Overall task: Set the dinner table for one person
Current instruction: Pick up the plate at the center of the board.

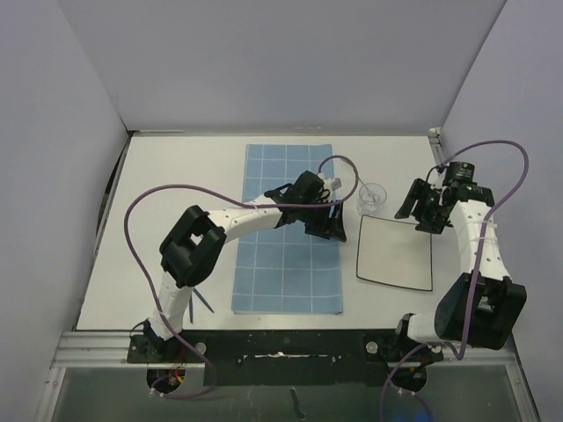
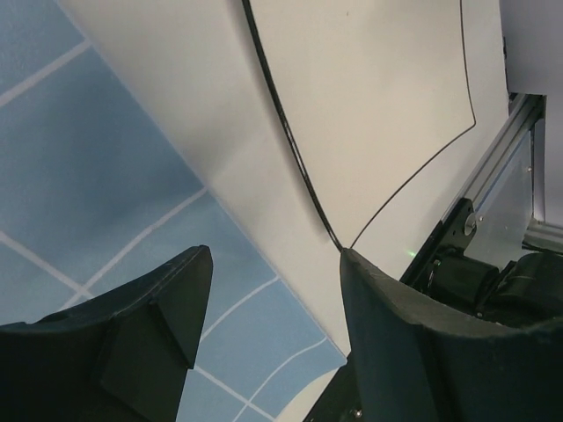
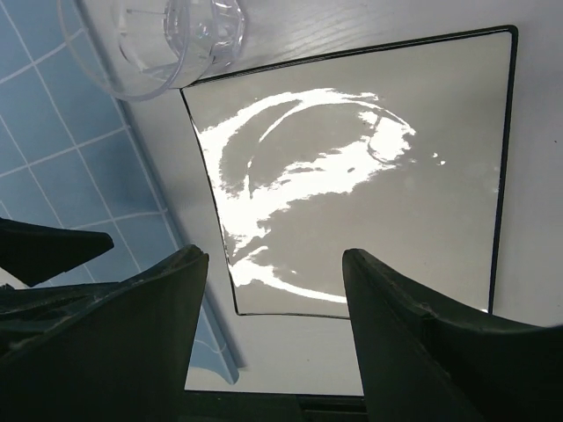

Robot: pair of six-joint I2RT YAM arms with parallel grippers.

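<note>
The white dinner table [image 1: 167, 220] carries a blue white-gridded mat [image 1: 286, 229] in its middle. A square white plate with a black rim [image 1: 394, 252] lies just right of the mat. A clear glass [image 1: 373, 197] stands at the plate's far left corner. My left gripper [image 1: 327, 224] is open and empty over the mat's right edge; its wrist view shows the mat [image 2: 106, 176] and the plate [image 2: 378, 114]. My right gripper [image 1: 422, 211] is open and empty above the plate's far right part; its wrist view shows the plate [image 3: 422, 176] and the glass [image 3: 167, 40].
A thin dark utensil-like item [image 1: 205, 300] lies left of the mat's near corner, beside the left arm. A black rail [image 1: 281, 343] runs along the table's near edge. Grey walls enclose the table on three sides.
</note>
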